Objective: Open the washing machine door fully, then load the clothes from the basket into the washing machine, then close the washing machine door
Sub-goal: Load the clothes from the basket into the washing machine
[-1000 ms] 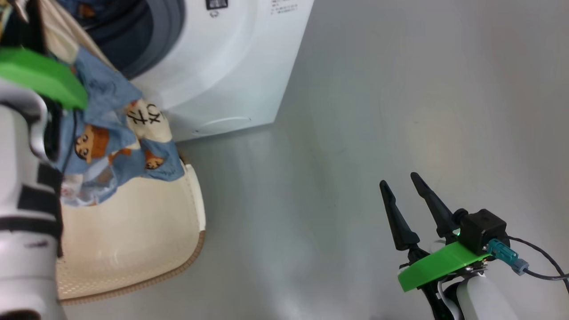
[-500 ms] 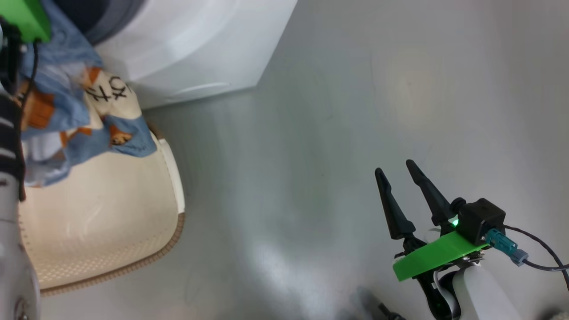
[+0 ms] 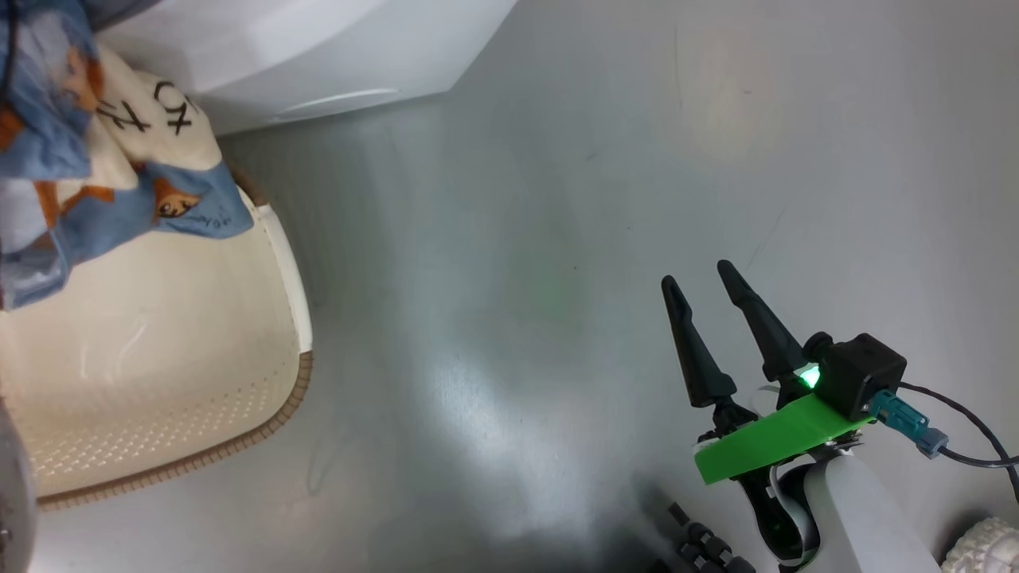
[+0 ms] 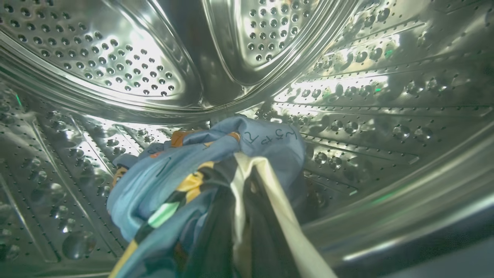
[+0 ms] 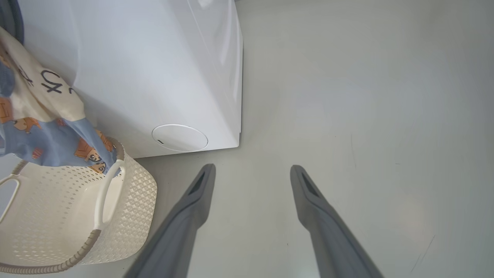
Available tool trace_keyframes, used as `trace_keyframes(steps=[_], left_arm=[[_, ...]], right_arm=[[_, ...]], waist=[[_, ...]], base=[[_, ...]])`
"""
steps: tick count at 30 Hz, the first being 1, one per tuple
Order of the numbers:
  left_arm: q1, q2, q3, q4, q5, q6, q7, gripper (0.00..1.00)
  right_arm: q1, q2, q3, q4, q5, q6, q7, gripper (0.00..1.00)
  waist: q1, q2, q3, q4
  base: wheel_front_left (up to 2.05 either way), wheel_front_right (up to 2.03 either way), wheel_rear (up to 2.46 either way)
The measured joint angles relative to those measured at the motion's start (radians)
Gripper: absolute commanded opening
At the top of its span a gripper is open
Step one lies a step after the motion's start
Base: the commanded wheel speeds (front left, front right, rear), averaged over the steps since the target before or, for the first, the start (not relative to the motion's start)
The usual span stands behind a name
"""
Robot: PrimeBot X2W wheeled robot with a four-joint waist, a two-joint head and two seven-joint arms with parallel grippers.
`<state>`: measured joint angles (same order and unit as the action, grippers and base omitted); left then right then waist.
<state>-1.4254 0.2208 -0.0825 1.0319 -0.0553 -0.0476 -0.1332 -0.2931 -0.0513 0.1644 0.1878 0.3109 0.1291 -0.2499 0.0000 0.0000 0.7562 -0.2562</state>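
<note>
One machine [image 5: 154,77] stood on the grey floor [image 3: 557,239], its white front ending in a sharp lower corner just beside its one round filter cap [image 5: 179,138]. Past that corner the floor ran wide and bare, the largest open room for moving. One basket [image 3: 159,382] sat on the floor just before the machine's base, near the cap. Its brown rim [image 3: 263,426] curved toward the open floor, two white handles [image 5: 108,193] showed on it, and its cream bottom lay bare.

The clothes [image 3: 95,159] made one bundle; how many pieces it held could not be told. The bundle came out of the machine's mouth and hung down the machine's front, its lowest blue fold lying on the basket's edge at one handle. Its leading end was inside the machine's steel drum [image 4: 115,69], low against the dimpled wall and near the back plate, with drum room open above and to either side.

The left tool [image 4: 225,216] reached into the drum, mostly wrapped in cloth, and was clamped on the clothes. The right tool [image 3: 696,272] hung over the open floor, well apart from the machine and the basket, its two dark fingers spread wide over bare floor
</note>
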Motion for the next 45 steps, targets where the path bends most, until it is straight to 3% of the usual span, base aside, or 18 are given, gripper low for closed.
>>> trace_keyframes(steps=[9, 15, 19, 20, 21, 32, 45], left_arm=[[-0.051, 0.055, -0.055, -0.049, 0.062, 0.023, -0.115, 0.00], [-0.077, 0.096, -0.090, -0.291, 0.090, 0.039, -0.123, 0.00], [-0.070, 0.099, -0.086, -0.266, 0.074, 0.039, -0.124, 0.00], [-0.069, 0.097, -0.083, -0.241, 0.063, 0.039, -0.123, 0.27], [-0.066, 0.094, -0.078, -0.212, 0.051, 0.039, -0.123, 1.00], [-0.060, 0.050, -0.067, 0.005, -0.007, 0.037, -0.121, 1.00], [-0.036, -0.016, -0.060, 0.091, -0.056, 0.037, -0.115, 1.00]], right_arm=[[-0.009, 0.000, 0.014, -0.005, 0.002, 0.000, 0.000, 1.00], [-0.016, 0.001, 0.017, -0.006, 0.003, 0.000, 0.000, 1.00], [-0.016, 0.001, 0.018, -0.004, 0.008, 0.000, 0.000, 1.00], [-0.016, 0.001, 0.017, -0.003, 0.008, 0.000, 0.000, 1.00], [-0.016, 0.001, 0.017, -0.002, 0.008, 0.000, 0.000, 1.00], [-0.016, 0.001, 0.019, 0.012, 0.008, 0.000, 0.000, 1.00], [-0.016, 0.000, -0.001, 0.026, -0.002, 0.000, 0.000, 1.00]], waist=[[0.0000, 0.0000, 0.030, -0.003], [0.0000, 0.0000, 0.038, -0.017], [0.0000, 0.0000, 0.035, -0.022], [0.0000, 0.0000, 0.033, -0.022], [0.0000, 0.0000, 0.029, -0.022], [-0.0001, 0.0000, -0.010, 0.000], [0.0000, 0.0000, -0.079, 0.037]], base=[[0.00, 0.00, 0.00], [0.00, 0.00, 0.00], [0.00, 0.00, 0.00], [0.00, 0.00, 0.00], [0.00, 0.00, 0.00], [0.00, 0.00, 0.00], [0.00, 0.00, 0.00]])
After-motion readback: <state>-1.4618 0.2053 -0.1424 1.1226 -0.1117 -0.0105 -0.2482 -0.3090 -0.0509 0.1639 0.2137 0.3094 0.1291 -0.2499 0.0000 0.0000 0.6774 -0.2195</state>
